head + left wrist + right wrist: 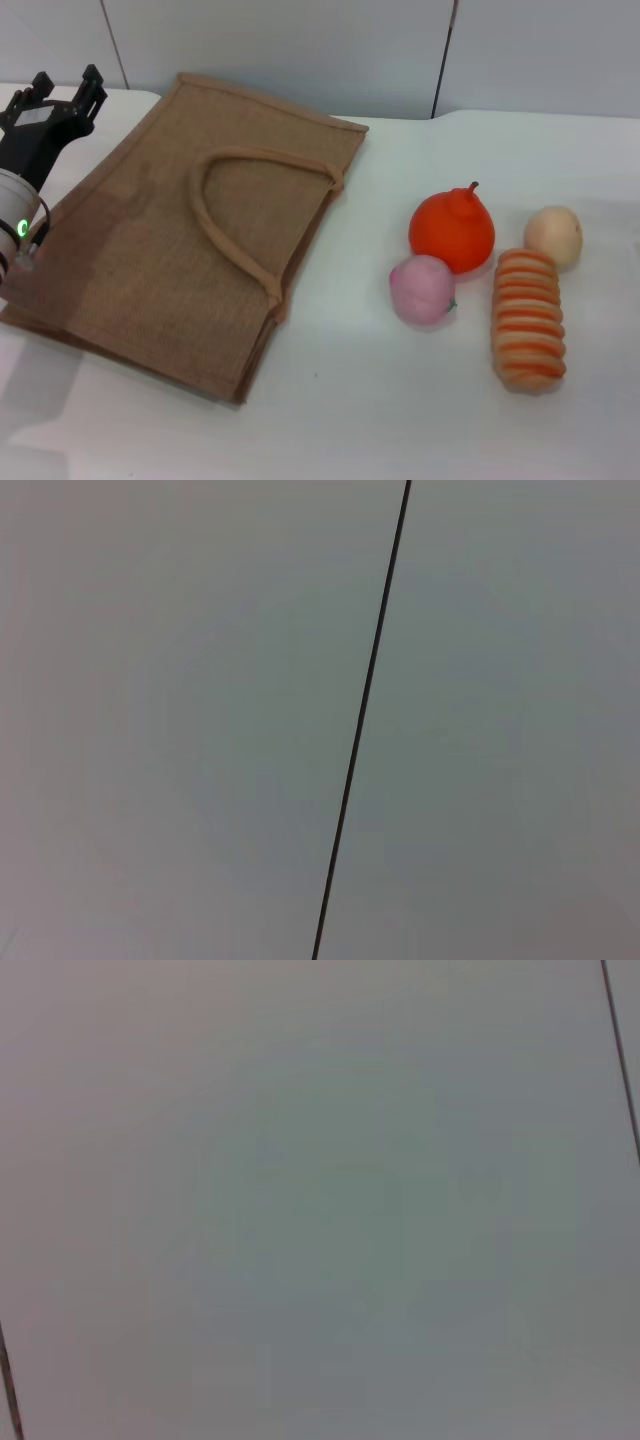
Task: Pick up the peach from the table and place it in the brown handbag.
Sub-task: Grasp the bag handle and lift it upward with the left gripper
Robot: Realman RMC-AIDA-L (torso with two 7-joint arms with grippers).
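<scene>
Table (330, 420): we see a white surface carrying everything; none of the task's things has been lifted off it.

Brown handbag (150, 250): we find it lying flat on the left half of the table, its looped handles (235, 215) resting on top of the burlap. The mouth looks pressed closed, so we judge it will need opening or lifting before anything can go in.

Left arm: it stands at the far left edge of the head view, over the bag's left border. The left gripper (62, 92) points up and away toward the wall, with its black fingers standing a little apart and nothing between them. Its wrist view shows only wall panels with a dark seam.

Right arm: we do not see it in the head view, and its wrist view shows only plain wall, so we cannot tell how its pincer stands.

Striped bread roll (528, 318): lies at the right, just beside the fruit.

Orange fruit (452, 230): sits behind the peach, touching or nearly touching it.

Beige fruit (554, 236): sits farthest right, near the roll's far end.

Peach (423, 288): rests on the table right of the bag and apart from it, untouched by any gripper.

Progress: we judge nothing is done yet; reaching, grasping, carrying and placing in the bag all remain.
</scene>
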